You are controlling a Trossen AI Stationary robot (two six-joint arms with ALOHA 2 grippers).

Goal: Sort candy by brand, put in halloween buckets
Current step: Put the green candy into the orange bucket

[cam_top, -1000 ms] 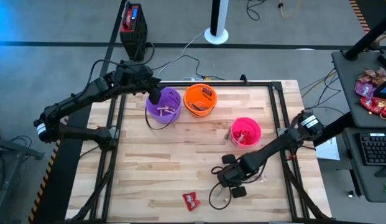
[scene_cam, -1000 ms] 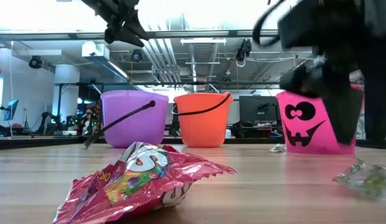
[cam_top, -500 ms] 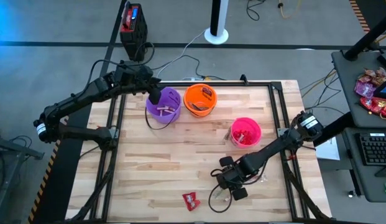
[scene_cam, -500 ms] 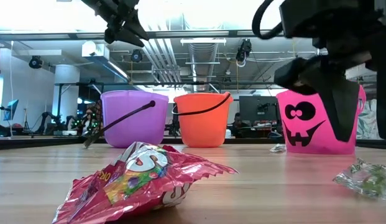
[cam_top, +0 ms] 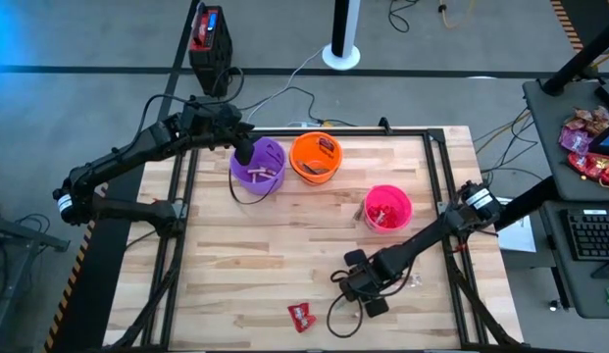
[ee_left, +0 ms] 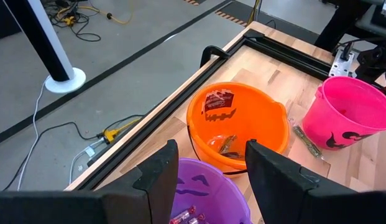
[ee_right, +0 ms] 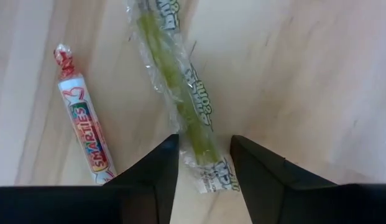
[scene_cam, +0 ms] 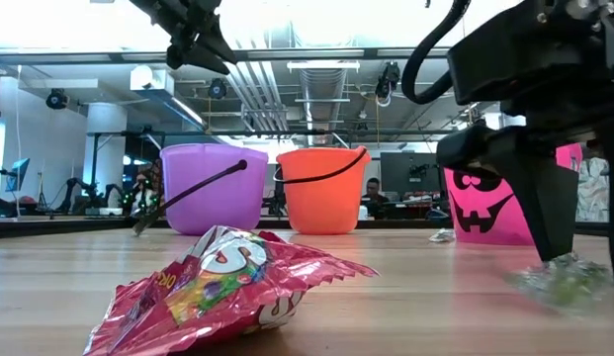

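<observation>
**Candy stick framed by the right gripper's fingers**

Candy comes first in the right wrist view: the right gripper (ee_right: 204,163), low in the frame, stands part open with its 2 dark fingers (ee_right: 152,177) on either side of a green stick in clear wrapper (ee_right: 177,93), not yet closed on it. Just left of that lies a striped roll of sweets (ee_right: 85,127) on the pale wooden table (cam_top: 284,245).

In the high view this gripper sits lower centre-right, with a red square packet (cam_top: 301,315) to its lower left. Above it stands the bright pink plastic bucket (cam_top: 387,209), then the orange bucket (cam_top: 316,158) and purple bucket (cam_top: 257,164) at upper centre.

The left gripper (ee_left: 208,171) hovers over the purple bucket, open and empty.
</observation>
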